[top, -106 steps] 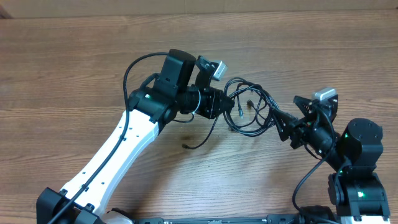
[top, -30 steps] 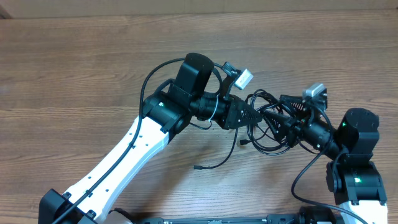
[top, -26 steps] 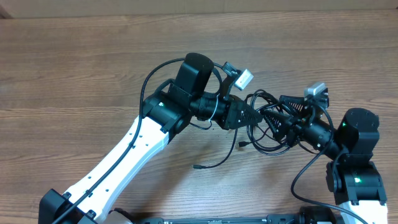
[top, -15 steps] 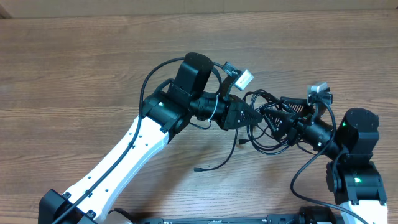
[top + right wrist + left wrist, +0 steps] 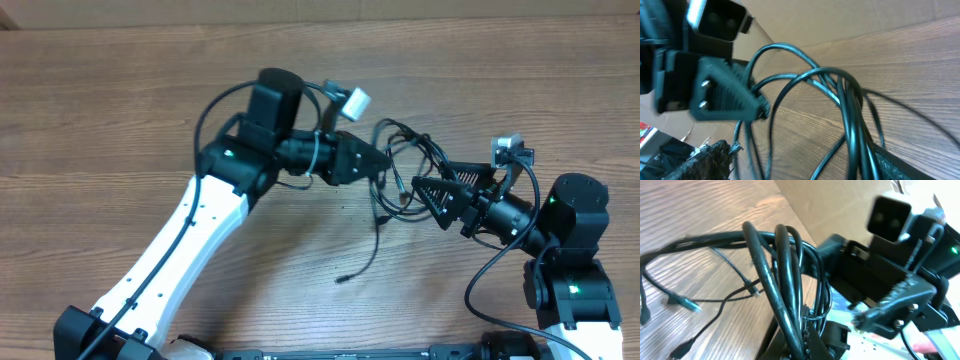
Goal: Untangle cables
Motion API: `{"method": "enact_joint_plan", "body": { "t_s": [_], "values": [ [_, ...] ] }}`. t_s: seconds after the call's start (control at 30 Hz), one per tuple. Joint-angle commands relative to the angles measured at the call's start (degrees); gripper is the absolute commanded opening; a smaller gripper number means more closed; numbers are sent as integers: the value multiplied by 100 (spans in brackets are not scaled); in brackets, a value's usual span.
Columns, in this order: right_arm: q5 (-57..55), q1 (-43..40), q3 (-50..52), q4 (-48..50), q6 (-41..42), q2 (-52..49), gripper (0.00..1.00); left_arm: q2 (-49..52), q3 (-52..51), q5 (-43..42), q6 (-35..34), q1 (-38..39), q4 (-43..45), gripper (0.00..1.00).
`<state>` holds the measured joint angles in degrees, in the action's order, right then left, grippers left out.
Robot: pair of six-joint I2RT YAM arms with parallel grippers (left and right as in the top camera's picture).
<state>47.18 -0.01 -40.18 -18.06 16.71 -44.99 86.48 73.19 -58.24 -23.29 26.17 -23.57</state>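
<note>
My left gripper [image 5: 385,165] is clenched on the cables [image 5: 787,255], the bundle hanging between both arms, while my right gripper [image 5: 430,180] stands spread around its loops. Pulling apart now could snag a loop and tighten the knot

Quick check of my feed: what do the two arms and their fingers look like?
The left arm has a long white link with black joints, a green light and a black cable looped by its wrist. The right arm is mostly black, with two green lights. Each wrist carries a small silver camera. The fingers are black and triangular.
</note>
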Motion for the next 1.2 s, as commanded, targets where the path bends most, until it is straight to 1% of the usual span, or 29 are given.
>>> {"method": "enact_joint_plan", "body": {
  "t_s": [0.0,0.17,0.3,0.37,0.47,0.6,0.67,0.7,0.83,0.97,1.07,1.17],
  "values": [
    [94,24,-157,140,153,55,82,-35,15,-26,212,-103,-120,4],
    [92,24,-157,741,452,57,83,-35,15,-28,321,-98,-219,4],
    [116,24,-157,1325,890,57,82,-35,15,28,326,-98,-216,4],
    [107,24,-157,1517,898,57,82,-35,15,33,367,-98,-214,5],
    [-155,24,-157,1493,824,55,82,-35,15,-26,367,-98,-216,4],
    [-654,24,-157,1294,372,55,82,-35,15,-282,479,-101,-212,4],
    [-890,24,-157,1150,363,55,82,-35,15,-332,529,-98,-214,4],
    [-752,26,-157,1130,492,55,82,-35,15,-280,529,-98,-212,4],
    [-9,28,-157,1130,1342,52,72,-35,15,107,527,-61,-188,4],
    [817,26,-157,1130,1858,17,71,-35,15,398,509,81,28,4],
    [1123,26,-157,1056,1932,-50,71,-35,15,643,509,291,245,4],
    [1095,26,-157,713,1928,-181,70,-35,15,699,472,474,509,4]
  ]
}}
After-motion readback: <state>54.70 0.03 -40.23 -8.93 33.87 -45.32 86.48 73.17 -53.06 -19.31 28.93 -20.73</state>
